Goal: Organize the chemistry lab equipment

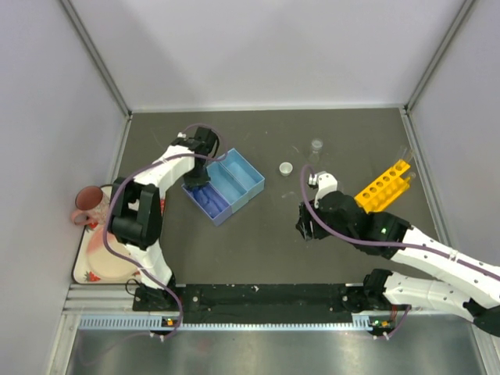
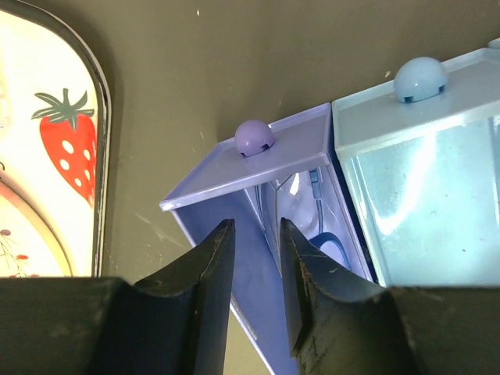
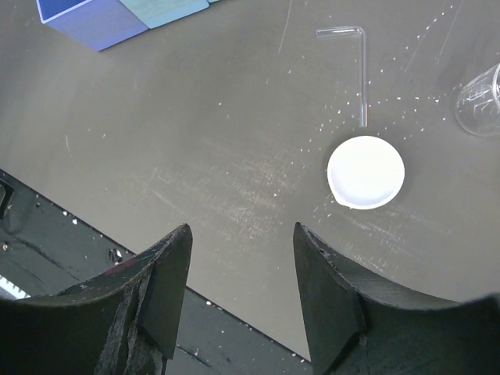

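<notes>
The light-blue three-compartment tray (image 1: 238, 181) lies left of centre. My left gripper (image 1: 198, 180) hangs over its darker end compartment (image 2: 234, 168), jaws a narrow gap apart with nothing clamped (image 2: 254, 238). Thin blue items (image 2: 316, 226) lie inside that compartment, just right of my fingertips. My right gripper (image 1: 308, 226) is open and empty above bare table (image 3: 238, 238). A small white dish (image 1: 286, 167) (image 3: 366, 172), a bent clear tube (image 3: 361, 70) and a clear beaker (image 1: 316, 145) (image 3: 480, 98) lie ahead of it. The yellow tube rack (image 1: 383, 186) stands at the right.
A dark-pink mug (image 1: 90, 205) and a strawberry-print plate (image 1: 98, 262) (image 2: 66, 141) sit at the left edge of the table. Grey walls close in the back and sides. The black base rail (image 3: 47, 234) runs along the near edge.
</notes>
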`<state>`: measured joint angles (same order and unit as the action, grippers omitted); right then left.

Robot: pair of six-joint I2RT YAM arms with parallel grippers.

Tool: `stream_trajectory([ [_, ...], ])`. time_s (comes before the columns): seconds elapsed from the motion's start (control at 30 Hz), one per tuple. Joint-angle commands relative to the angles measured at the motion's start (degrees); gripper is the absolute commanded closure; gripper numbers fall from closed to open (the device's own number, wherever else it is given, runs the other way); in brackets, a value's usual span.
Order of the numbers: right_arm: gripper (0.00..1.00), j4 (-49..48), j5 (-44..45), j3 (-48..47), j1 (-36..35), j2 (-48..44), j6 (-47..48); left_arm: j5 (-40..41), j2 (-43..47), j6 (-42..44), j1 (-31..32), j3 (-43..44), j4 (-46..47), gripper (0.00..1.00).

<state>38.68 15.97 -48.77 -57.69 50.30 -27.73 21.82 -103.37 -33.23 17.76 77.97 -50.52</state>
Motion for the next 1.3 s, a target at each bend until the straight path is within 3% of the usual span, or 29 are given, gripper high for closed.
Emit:
stream_trajectory([
  [0.0, 0.44, -0.53, 0.47, -1.41, -1.02, -1.52, -0.93, -0.55, 4.23, 1.07, -0.36, 3.58, -2.03, 0.64],
  [0.17, 0.43, -0.36, 4.06, -2.64, -1.11, -0.39, -0.31, -3.62, 7.48, 1.42, -0.36, 7.98, -4.76, 0.63],
  [0.37, 0.42, -0.62, 11.79, -7.12, -0.76, 9.10, 3.10, -12.14, 16.26, 4.83, -0.27, 9.65, -5.11, 0.55],
  [0.43, 0.42, -2.37, 9.80, -8.78, 2.57, 13.32, 4.25, -17.39, 20.81, 6.77, -0.18, 8.78, -3.72, 0.55],
  [0.53, 0.42, -6.50, 5.49, -10.63, 8.10, 17.70, 5.66, -24.08, 27.93, 10.11, -0.18, 5.88, -0.82, 0.51],
  [0.6, 0.42, -7.82, 2.85, -12.74, 11.10, 20.78, 6.80, -25.69, 31.37, 11.17, -0.18, 4.04, -0.37, 0.41],
  [0.87, 0.42, -8.79, -1.81, -31.98, 21.03, 42.47, 5.14, -36.40, 47.72, 17.23, -0.09, -7.47, 3.05, 0.24],
  [0.97, 0.43, -8.62, -1.55, -37.26, 22.35, 48.98, 4.17, -38.78, 53.26, 18.20, -0.18, -12.31, 4.20, 0.02],
  [1.27, 0.44, -7.56, -1.64, -43.86, 25.78, 58.76, 0.92, -42.47, 64.34, 19.35, -0.18, -18.56, 4.99, 0.01],
])
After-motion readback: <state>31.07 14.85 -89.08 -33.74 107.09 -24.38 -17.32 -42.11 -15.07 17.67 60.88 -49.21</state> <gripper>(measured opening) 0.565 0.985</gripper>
